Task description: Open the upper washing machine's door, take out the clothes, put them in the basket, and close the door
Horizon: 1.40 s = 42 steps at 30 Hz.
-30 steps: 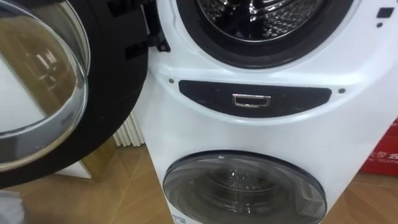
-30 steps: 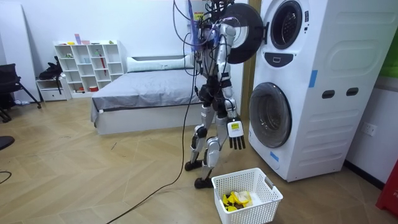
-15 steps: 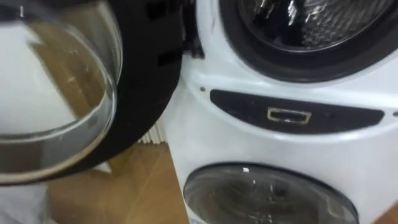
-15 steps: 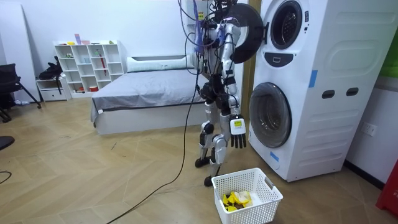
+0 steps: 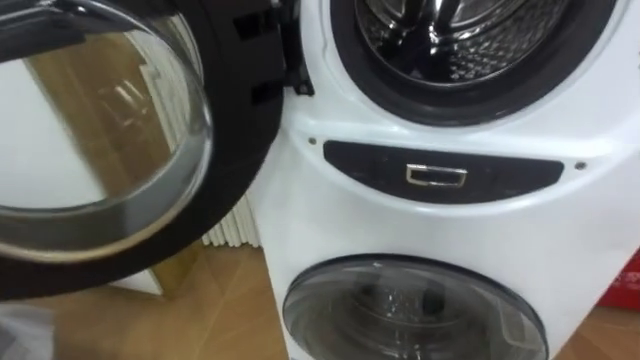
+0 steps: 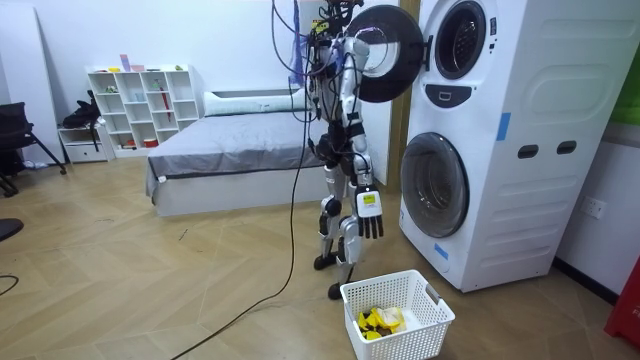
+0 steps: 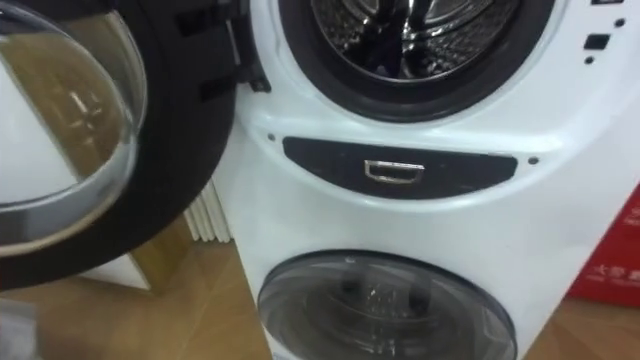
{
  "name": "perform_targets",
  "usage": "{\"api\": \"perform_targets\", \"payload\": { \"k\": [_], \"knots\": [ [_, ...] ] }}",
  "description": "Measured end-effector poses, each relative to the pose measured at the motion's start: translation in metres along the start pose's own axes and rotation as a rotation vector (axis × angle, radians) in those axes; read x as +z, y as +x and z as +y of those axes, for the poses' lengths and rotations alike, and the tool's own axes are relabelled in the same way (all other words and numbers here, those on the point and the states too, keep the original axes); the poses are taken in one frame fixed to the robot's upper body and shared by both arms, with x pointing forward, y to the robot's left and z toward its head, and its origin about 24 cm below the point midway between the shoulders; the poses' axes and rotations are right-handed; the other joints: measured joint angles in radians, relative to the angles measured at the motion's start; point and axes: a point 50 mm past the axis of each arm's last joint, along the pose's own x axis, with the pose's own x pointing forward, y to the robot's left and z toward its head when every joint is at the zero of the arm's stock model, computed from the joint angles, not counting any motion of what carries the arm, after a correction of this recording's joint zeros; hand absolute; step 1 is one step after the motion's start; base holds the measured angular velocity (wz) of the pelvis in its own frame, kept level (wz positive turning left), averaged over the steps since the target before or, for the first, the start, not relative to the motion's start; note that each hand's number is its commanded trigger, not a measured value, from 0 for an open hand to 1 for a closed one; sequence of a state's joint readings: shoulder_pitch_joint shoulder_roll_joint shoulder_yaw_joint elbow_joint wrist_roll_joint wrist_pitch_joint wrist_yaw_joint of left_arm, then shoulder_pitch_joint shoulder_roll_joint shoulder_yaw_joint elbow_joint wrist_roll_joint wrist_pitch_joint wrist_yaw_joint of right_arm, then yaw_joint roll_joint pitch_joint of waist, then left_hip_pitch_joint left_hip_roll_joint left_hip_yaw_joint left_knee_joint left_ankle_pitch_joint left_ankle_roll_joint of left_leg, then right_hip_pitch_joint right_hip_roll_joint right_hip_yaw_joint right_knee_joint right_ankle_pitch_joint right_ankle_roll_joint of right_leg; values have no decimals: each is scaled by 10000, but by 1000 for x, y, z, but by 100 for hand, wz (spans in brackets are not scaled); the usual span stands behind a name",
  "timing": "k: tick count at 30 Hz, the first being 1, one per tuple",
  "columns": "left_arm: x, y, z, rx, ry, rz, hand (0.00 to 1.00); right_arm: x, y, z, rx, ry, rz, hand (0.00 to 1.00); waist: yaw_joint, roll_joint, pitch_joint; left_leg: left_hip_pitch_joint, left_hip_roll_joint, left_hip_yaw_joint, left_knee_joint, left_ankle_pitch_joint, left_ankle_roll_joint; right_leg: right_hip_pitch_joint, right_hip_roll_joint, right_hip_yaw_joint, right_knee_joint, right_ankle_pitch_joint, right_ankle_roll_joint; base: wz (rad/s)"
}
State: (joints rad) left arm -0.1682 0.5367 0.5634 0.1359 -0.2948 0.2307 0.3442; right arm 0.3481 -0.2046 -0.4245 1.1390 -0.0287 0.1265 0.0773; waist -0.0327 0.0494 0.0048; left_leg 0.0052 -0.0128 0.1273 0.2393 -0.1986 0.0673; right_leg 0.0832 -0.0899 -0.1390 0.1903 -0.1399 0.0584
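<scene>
round black-rimmed glass door (image 5: 100, 140) of the white stacked washing machine (image 5: 430, 235) stands open; steel drum (image 5: 450, 25) exposed, no cloth seen inside. yellow clothes (image 6: 378, 320) lie in white plastic basket (image 6: 420, 335). right hand (image 6: 368, 215) hangs spread, empty. shutting the upper door likely next.

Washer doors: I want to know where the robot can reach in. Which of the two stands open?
The upper door, swung out to the left, baring its steel drum; the lower door sits shut.
</scene>
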Motion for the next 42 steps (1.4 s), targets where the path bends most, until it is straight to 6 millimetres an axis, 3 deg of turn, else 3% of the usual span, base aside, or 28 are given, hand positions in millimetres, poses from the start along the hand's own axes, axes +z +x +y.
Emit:
{"api": "perform_targets", "payload": {
  "k": [4, 8, 10, 12, 15, 22, 23, 25, 29, 35, 38, 42],
  "knots": [
    [14, -37, -9, -661, 218, -1222, 0, 11, 2, 9, 333, -434, 12, 0, -102, -25, 4, -171, -47, -239, 0, 96, 216, -96, 11, -45, -22, 433, -28, 24],
    [17, -64, -24, -2188, 457, -1647, 0, 18, 3, 20, 823, -910, -40, 0, -219, -34, 11, -98, -222, -304, -63, 140, 451, -149, -20, -558, -21, 576, -15, 16],
    [19, -72, -31, -3096, 425, -1735, 0, 17, 3, 23, 964, -1061, 20, 0, -237, -37, 14, -118, -222, -60, -68, 129, 479, -195, 28, -622, 68, 585, -11, 15],
    [21, -83, -42, -4354, 374, -1834, 0, 16, 3, 21, 881, -1066, 243, 0, -247, -13, 10, -144, -180, 638, -127, 101, 525, -313, -97, -747, 146, 522, 2, 14],
    [23, -98, -55, -6012, -31, -1826, 0, 13, 3, 25, 942, -1346, 441, 0, -194, 49, -7, -115, -184, 1015, -165, 63, 589, -334, -136, -661, 138, 541, 21, -10],
    [17, -109, -70, -8096, -732, -1200, 0, 16, 3, 30, 1030, -1628, 360, 0, -56, 202, -34, -127, -195, 1275, -170, 55, 584, -309, -113, -946, 144, 519, 39, -12],
    [16, -111, -72, -8382, -794, -1149, 0, 16, 3, 30, 1051, -1586, 335, 0, -55, 201, -38, -126, -194, 1275, -172, 52, 543, -310, -115, -1055, 152, 509, 24, 0],
    [14, -115, -76, -8671, -892, -1031, 0, 18, 3, 31, 1078, -1506, 241, 0, -91, 172, -76, -123, -194, 1298, -186, 5, 115, -311, -106, -1108, 134, 521, 36, -6],
    [11, -123, -85, -9389, -932, -885, 0, 23, 3, 33, 1118, -1428, 137, 0, -252, 144, -195, 23, -195, 1310, -277, 18, 70, -215, -72, -1073, -73, 526, 48, -9],
    [4, -140, -102, -10470, -1841, -83, 0, 33, 3, 39, 1132, -1336, 34, 0, -696, 149, -152, 260, -180, 1331, -517, 75, 9, -71, 50, -958, -222, 367, -42, -6],
    [0, -155, -115, -11278, -2662, 478, 0, 32, 3, 39, 928, -1416, 76, 0, -744, 206, -95, 277, -161, 1408, -566, 196, 457, -86, 179, -823, -230, 191, -84, -10],
    [-8, -174, -131, -12146, -3221, 1155, 0, 38, 3, 45, 770, -2111, -37, 0, -840, 186, -78, 397, -143, 1479, -566, 184, 348, -21, 116, -833, -205, -84, -243, -4]
  ]
}}
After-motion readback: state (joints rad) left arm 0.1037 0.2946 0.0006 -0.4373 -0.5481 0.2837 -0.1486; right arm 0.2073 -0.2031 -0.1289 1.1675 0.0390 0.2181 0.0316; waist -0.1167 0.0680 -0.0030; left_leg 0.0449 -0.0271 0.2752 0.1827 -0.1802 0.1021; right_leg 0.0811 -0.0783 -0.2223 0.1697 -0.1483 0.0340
